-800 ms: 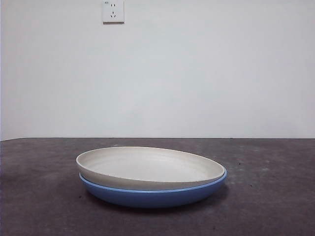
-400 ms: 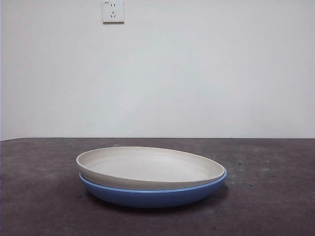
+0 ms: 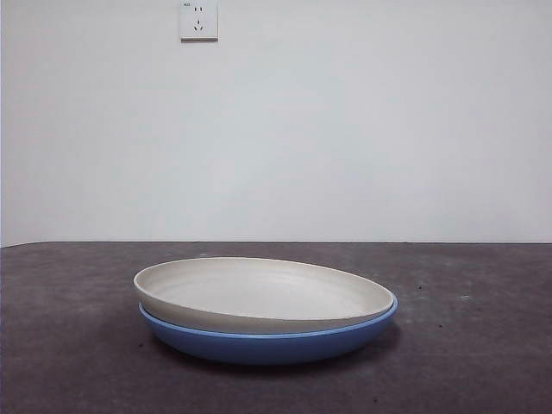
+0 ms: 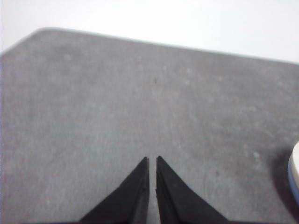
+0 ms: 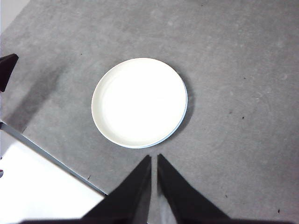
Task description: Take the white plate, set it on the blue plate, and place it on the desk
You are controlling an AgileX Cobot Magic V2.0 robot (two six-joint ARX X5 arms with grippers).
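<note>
The white plate (image 3: 263, 293) rests nested in the blue plate (image 3: 267, 343) on the desk (image 3: 483, 345), slightly tilted. From high above, the right wrist view shows the white plate (image 5: 139, 101) with only a thin blue rim (image 5: 185, 112) of the blue plate showing. My right gripper (image 5: 153, 157) hangs well above the stack, shut and holding nothing. Over bare desk to one side hovers my left gripper (image 4: 152, 159), also shut and holding nothing; the stack's edge (image 4: 295, 170) just shows at that view's border. Neither arm appears in the front view.
A white wall with a socket (image 3: 198, 19) stands behind the desk. The right wrist view shows the desk's edge (image 5: 46, 156) with a pale floor beyond, and the other arm's dark tip (image 5: 7, 70) at the side.
</note>
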